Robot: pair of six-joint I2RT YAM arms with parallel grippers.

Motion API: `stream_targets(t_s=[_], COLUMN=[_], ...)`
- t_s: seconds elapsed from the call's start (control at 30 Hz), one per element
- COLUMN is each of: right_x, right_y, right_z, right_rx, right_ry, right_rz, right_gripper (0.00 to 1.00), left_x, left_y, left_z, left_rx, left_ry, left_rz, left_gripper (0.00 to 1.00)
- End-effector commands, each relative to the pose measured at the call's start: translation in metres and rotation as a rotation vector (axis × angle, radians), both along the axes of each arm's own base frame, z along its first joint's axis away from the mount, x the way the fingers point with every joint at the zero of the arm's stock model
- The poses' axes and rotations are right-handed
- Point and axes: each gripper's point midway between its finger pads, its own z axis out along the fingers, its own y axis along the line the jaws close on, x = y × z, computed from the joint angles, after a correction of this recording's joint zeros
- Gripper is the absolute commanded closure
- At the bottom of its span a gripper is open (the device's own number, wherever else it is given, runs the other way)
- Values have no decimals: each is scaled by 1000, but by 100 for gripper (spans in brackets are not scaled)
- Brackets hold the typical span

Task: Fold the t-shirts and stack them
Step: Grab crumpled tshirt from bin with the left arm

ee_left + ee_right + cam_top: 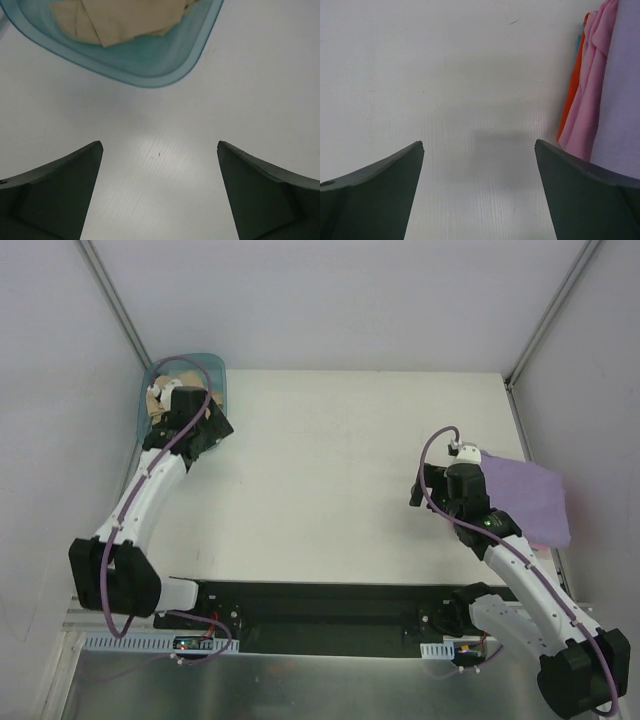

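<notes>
Left fingers fill the bottom of the left wrist view. We see them spread wide with nothing between them, only bare tabletop. Right fingers stand the same way in the right wrist view: spread wide, gripping nothing, over bare tabletop.

By size, we note the following.

1. Tabletop: white, walled on three sides. Most of its middle is bare.
2. Left arm: stretched toward the far left corner, its wrist over the near edge of the tub.
3. Right arm: bent toward the right edge, its wrist just beside the left edge of the lavender shirt.
4. Lavender shirt: a folded rectangle lying flat at the right edge of the tabletop, on top of a stack. In the right wrist view its face fills the right margin.
5. Tub: teal, translucent, in the far left corner. Its rounded corner lies just ahead of the left fingers, not touching them.
6. Tan shirt: inside the tub, in loose folds. From above we see only a small patch beside the left wrist.
7. Pink shirt: its folded edge shows along the left side of the lavender shirt.
8. Orange cloth: a thin strip at the outer edge of the pink shirt, touching the tabletop. We cannot tell what garment it is.
</notes>
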Motion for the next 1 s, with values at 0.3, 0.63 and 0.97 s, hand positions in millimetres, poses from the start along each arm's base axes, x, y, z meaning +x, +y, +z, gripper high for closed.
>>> stream_targets(t_s=[0.3,0.63,0.97], right_x=[17,25,24], right_y=[-3,2,-2], right_z=[2,-11,-17], right_rx=[-69,-97,-119], right_ry=[-6,51,72], right_rz=[-2,16,3], right_gripper=[3,3,3], left_x=[168,243,259], left_y=[121,156,171], left_z=[-54,-106,-110], left_rx=[79,76,16], left_ry=[117,103,57], left_rz=[112,115,167], left_gripper=[1,1,78])
